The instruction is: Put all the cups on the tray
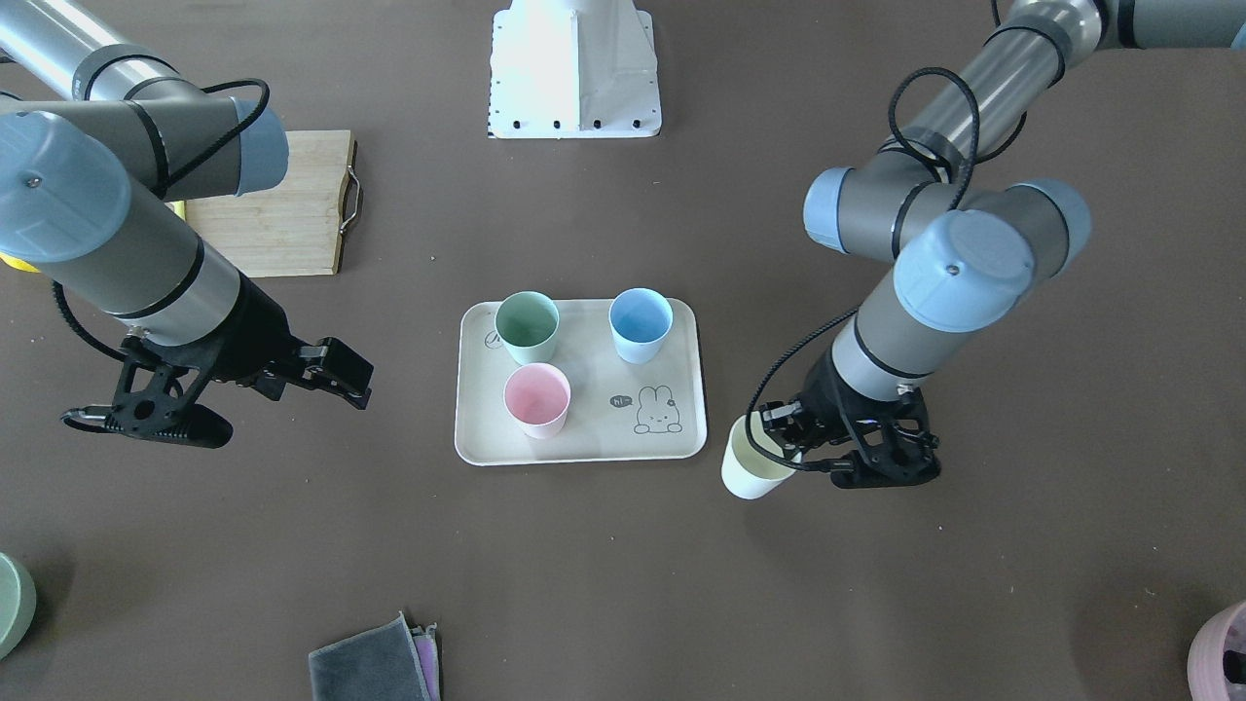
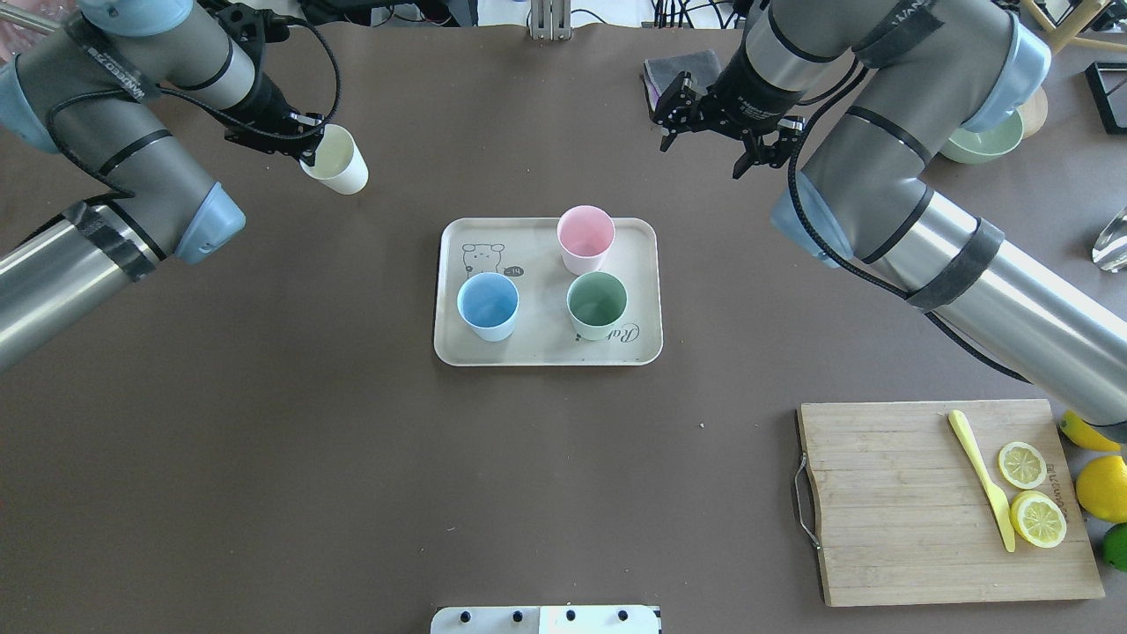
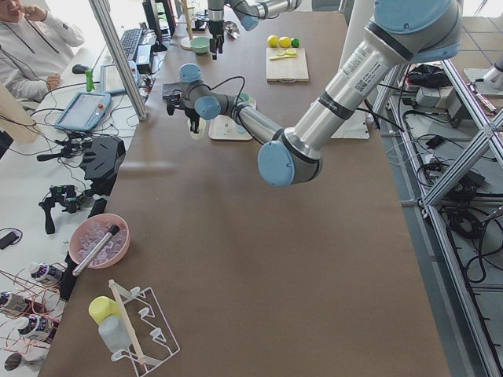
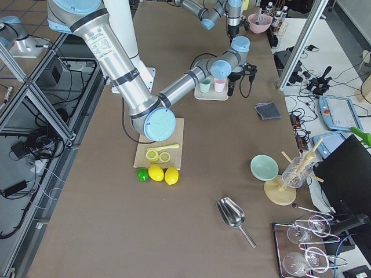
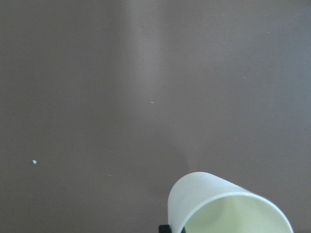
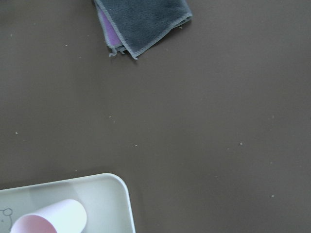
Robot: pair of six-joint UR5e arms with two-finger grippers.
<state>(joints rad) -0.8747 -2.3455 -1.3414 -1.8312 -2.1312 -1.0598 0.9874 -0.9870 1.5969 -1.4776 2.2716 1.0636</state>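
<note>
- The left gripper (image 2: 310, 150) is pinching the rim of a matte, pale yellow tapered cup (image 2: 339, 165), one black finger inside the mouth and one outside the wall.
- That cup hangs tilted, its open mouth turned partly sideways. It is over the brown table (image 2: 264, 396), off the tray and out past one of its short ends.
- The right gripper (image 2: 710, 139) has its two black fingers spread wide with nothing between them. It is over bare table beyond the tray's far corner, near a folded grey cloth (image 6: 141, 22) with a stitched edge and a purple layer showing beneath it.
- The cream rectangular tray (image 2: 532, 352) has rounded corners, a low raised rim and a small line drawing of a bunny. It lies flat in the middle of the table.
- Three smooth, handleless tumblers stand upright on it, apart from one another: a pastel pink cup (image 2: 584, 239), a pastel blue cup (image 2: 487, 306) and a pastel green cup (image 2: 597, 305).
- A pale wooden cutting board (image 2: 907, 519) with a metal handle lies well apart from the tray. It carries two lemon slices (image 2: 1030, 493) and a yellow plastic knife (image 2: 982, 480).
</note>
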